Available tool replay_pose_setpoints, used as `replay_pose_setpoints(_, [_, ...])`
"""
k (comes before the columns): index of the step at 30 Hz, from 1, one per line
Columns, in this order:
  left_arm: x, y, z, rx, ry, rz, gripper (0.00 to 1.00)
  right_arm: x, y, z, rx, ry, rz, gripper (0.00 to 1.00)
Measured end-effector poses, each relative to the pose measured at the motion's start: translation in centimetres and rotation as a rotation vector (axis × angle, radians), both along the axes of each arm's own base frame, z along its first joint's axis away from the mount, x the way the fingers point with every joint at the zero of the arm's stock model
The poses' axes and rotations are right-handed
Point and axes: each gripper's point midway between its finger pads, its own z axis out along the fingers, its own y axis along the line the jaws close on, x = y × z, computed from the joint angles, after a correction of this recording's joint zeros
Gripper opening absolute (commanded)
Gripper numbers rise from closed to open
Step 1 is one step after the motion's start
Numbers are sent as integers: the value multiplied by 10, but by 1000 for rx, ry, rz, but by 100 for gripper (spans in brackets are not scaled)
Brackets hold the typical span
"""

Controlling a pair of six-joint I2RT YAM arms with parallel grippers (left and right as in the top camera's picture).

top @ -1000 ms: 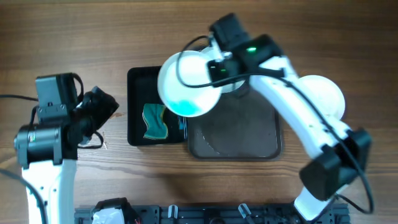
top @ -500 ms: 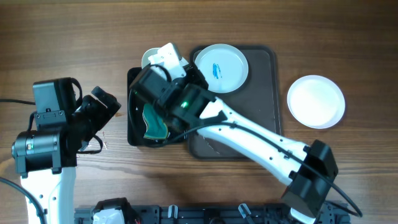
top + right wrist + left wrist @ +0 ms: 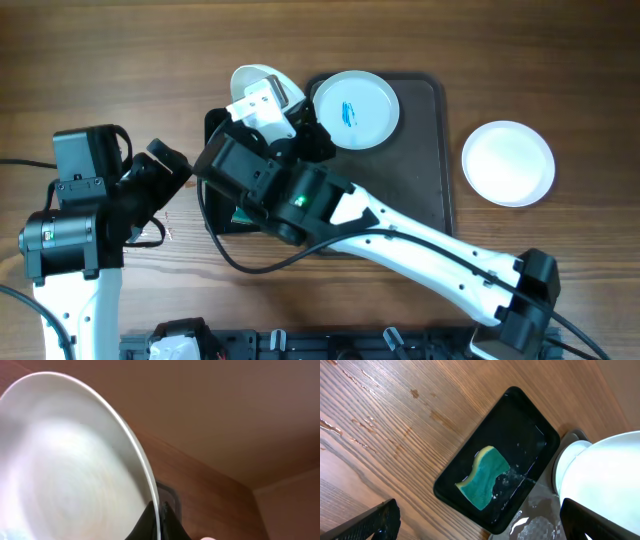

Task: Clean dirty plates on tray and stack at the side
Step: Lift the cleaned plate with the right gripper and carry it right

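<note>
A: Watching the held plate (image 3: pixel 252 80) tilted near the far end of the black tray (image 3: pixel 525 435), rim pinched in the right gripper (image 3: pixel 159 521).

B: Spotting 1 smeared plate (image 3: pixel 352 108) on the tray (image 3: pixel 425 190), 1 clean plate (image 3: pixel 508 162) on the table (image 3: pixel 560 60) right of it. Sponge (image 3: pixel 482 477) in the black tray, spread fingers on the left gripper (image 3: pixel 168 168).

Brown wooden table (image 3: pixel 120 60), grain running lengthwise, evenly lit; pale scuffs and glossy streaks on the wood in the left wrist view. Black rail (image 3: pixel 300 346) along the table's near edge.
</note>
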Motion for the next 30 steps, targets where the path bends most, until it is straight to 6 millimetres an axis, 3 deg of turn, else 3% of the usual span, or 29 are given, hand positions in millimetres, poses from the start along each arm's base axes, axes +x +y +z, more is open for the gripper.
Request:
replay_pose_setpoints(15, [0, 0, 0, 0, 0, 0, 100, 1, 5, 4, -20, -8, 23, 4])
replay_pose_setpoints(22, [0, 0, 0, 0, -1, 0, 100, -27, 27, 20, -104, -80, 78, 4])
replay_pose_setpoints(30, [0, 0, 0, 0, -1, 0, 100, -29, 25, 26, -135, -108, 61, 4])
